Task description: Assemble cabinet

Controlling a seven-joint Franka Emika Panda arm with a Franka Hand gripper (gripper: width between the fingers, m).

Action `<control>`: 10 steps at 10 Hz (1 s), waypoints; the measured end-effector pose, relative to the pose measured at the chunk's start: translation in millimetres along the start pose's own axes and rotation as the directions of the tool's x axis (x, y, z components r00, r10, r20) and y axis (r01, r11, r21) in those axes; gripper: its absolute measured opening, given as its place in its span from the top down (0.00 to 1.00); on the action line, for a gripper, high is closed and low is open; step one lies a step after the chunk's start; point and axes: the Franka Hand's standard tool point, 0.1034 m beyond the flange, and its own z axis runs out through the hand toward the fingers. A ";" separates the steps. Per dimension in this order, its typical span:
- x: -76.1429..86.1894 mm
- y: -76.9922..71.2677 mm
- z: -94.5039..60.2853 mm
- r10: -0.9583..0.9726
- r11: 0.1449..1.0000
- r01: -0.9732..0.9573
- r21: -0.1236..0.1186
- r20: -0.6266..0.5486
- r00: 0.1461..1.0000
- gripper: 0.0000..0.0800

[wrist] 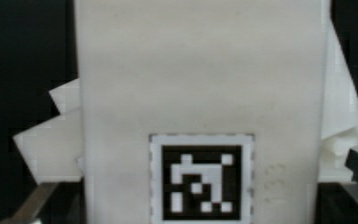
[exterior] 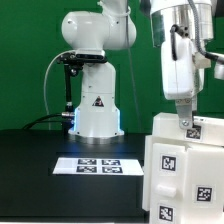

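Black tabletop, green wall behind: cabinet under the arm.

Nearest, the white cabinet stands at the exterior view's right, stiff, light-looking, slick plastic; best held by a panel edge. Its tags carry patterns, no readable words. Above it, the gripper meets the top; whether it's clamped, I cannot tell. Farther back lies the marker board.
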 end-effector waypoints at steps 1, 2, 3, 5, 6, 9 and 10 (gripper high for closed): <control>-0.2 0.4 0.7 -0.001 1.000 0.001 -0.001 -0.001 1.000 0.30; -1.2 0.7 -0.4 -0.011 1.000 0.011 -0.001 0.001 1.000 0.21; -5.7 2.9 -7.7 -0.043 0.999 0.043 -0.010 0.010 0.999 0.19; -12.5 5.7 -21.5 -0.121 0.993 0.121 -0.017 0.027 0.992 0.19; -17.1 6.5 -26.4 -0.131 0.991 0.131 -0.014 0.034 0.991 0.19; -15.9 6.6 -24.5 -0.342 0.940 0.342 -0.008 0.034 0.939 0.19; -15.9 6.6 -24.5 -0.402 0.915 0.403 -0.006 0.035 0.915 0.19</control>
